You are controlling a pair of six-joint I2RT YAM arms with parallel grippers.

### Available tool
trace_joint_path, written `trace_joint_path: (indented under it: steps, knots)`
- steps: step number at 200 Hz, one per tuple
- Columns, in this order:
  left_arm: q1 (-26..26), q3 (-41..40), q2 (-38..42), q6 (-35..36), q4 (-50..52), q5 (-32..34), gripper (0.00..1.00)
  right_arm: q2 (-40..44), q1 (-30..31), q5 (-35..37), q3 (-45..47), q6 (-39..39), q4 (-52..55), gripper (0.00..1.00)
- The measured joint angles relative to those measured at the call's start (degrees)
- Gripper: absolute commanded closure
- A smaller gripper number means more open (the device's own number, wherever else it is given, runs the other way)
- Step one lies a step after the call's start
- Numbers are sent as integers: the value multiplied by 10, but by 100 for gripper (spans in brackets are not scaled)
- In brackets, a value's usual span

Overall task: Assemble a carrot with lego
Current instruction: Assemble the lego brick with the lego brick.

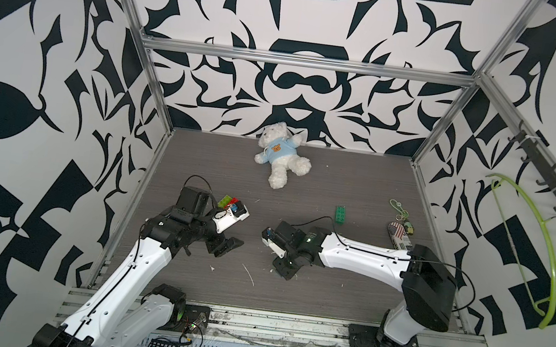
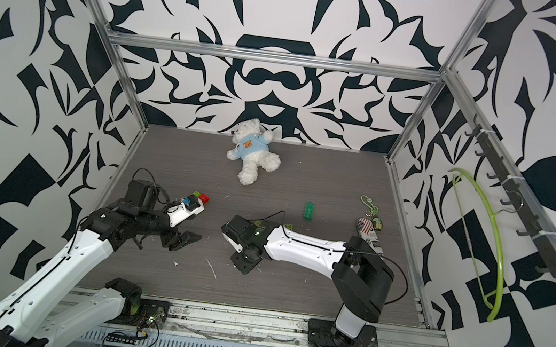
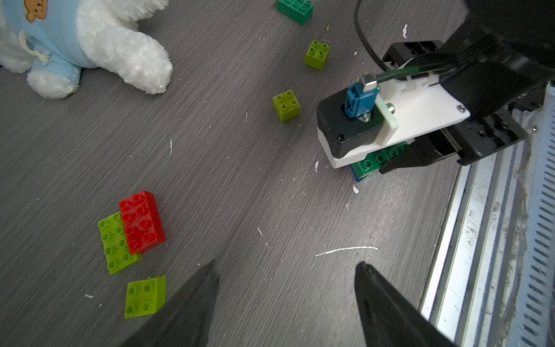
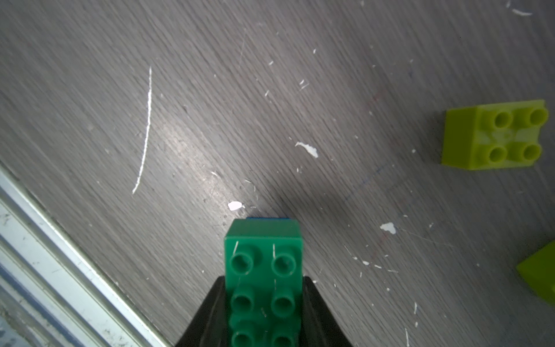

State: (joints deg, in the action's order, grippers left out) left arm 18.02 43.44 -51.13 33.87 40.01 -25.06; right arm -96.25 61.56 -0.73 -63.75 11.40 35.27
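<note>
Right fingers [image 4: 207, 318] are clenched on the long sides of a dark green brick [image 4: 264, 270]. A blue brick [image 3: 359, 176] is joined beneath its front end, and only an edge of it shows. The pair is low over the counter [image 4: 210, 105], close to the metal rail [image 4: 45, 255]; I cannot tell whether it touches.

Left fingers [image 3: 192, 303] are released and spread wide, with nothing between them.

The carrot is only parts so far:
- A red brick [image 3: 142, 222] is stacked partly over a long lime brick [image 3: 112, 249].
- A loose lime brick [image 3: 145, 296] lies just beside that stack.
- A small lime brick [image 3: 286, 105] and a second small lime brick [image 3: 317, 54] lie apart, mid-counter.
- A spare dark green brick [image 1: 339, 214] lies alone.

A teddy bear [image 1: 281, 153] lies at the back.
</note>
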Motion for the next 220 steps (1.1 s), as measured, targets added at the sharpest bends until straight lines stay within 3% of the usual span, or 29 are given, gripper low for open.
trace_joint_path:
  steps: [80, 116, 148, 191, 220]
  knots:
    - [0, 0, 0, 0, 0, 0, 21, 8, 4, 5, 24, 40, -36, 67]
    - [0, 0, 1, 0, -1, 0, 21, -5, 4, 0, 10, 28, -40, 64]
    - [0, 0, 7, -11, -7, 1, 21, -29, -3, -21, -21, -56, -36, 62]
    - [-6, 0, 20, -62, -32, 35, 18, -76, -33, -80, -57, -212, -19, 50]
    - [-34, 0, 26, -107, -54, 62, 16, -100, -45, -91, -66, -269, 3, 42]
